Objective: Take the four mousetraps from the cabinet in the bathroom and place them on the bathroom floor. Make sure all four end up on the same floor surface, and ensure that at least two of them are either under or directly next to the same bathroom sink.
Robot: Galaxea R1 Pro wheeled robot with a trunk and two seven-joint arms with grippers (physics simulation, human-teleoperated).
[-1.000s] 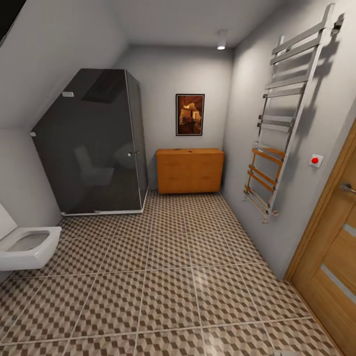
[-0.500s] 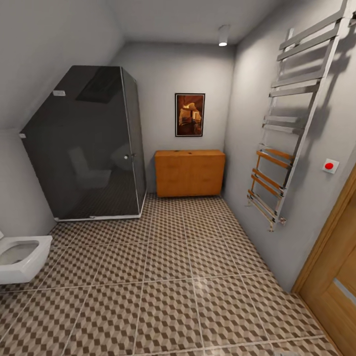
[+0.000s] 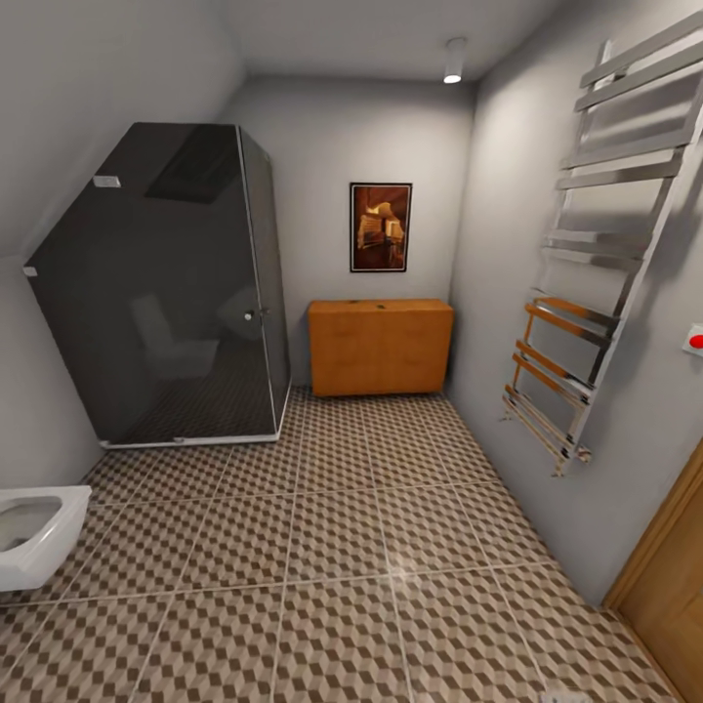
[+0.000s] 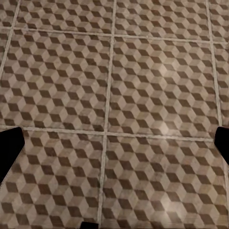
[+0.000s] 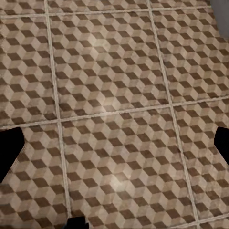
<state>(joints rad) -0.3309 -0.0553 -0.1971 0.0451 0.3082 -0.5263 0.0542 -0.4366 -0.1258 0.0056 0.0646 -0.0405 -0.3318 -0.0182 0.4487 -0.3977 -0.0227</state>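
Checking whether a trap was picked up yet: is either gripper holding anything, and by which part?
Nothing is held. In both wrist views only bathroom floor lies between the spread jaws. The cabinet stands far off.

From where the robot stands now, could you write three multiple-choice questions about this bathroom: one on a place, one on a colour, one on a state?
1. Where does the cabinet stand?
A. against the far wall, under the framed picture
B. beside the toilet
C. inside the shower cubicle

2. What colour is the cabinet?
A. white
B. orange-brown
C. black

3. In what state are the cabinet's front panels?
A. wide open
B. removed
C. closed

Answers: 1 A, in the head view it sits against the end wall directly below the picture. 2 B, its top and front are orange-brown wood. 3 C, the front is one flush face with nothing swung out and mousetraps on show only on top.
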